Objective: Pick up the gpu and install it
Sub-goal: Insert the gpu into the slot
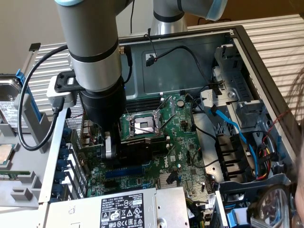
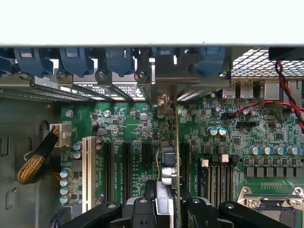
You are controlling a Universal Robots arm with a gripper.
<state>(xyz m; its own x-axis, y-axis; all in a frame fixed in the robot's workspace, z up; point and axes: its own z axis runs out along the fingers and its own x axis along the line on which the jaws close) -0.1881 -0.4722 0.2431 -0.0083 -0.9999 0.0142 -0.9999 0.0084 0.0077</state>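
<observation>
My gripper [image 1: 118, 151] is down inside the open computer case, shut on the gpu [image 1: 140, 152], whose black block shows just below the CPU socket [image 1: 142, 124]. In the wrist view the gpu [image 2: 176, 142] stands on edge between my fingers [image 2: 142, 211], running straight out over the green motherboard [image 2: 133, 123]. Its metal bracket [image 2: 166, 71] reaches the rear slot openings of the case. The card lines up with a black expansion slot [image 2: 184, 161]; whether its edge sits in that slot is hidden.
Other black slots [image 2: 126, 166] and a white slot [image 2: 88, 171] lie beside the card. Blue slot latches [image 2: 76, 59] line the case's rear wall. The power supply [image 1: 128, 209], blue cables [image 1: 228, 123] and drive bay [image 1: 237, 95] crowd the case.
</observation>
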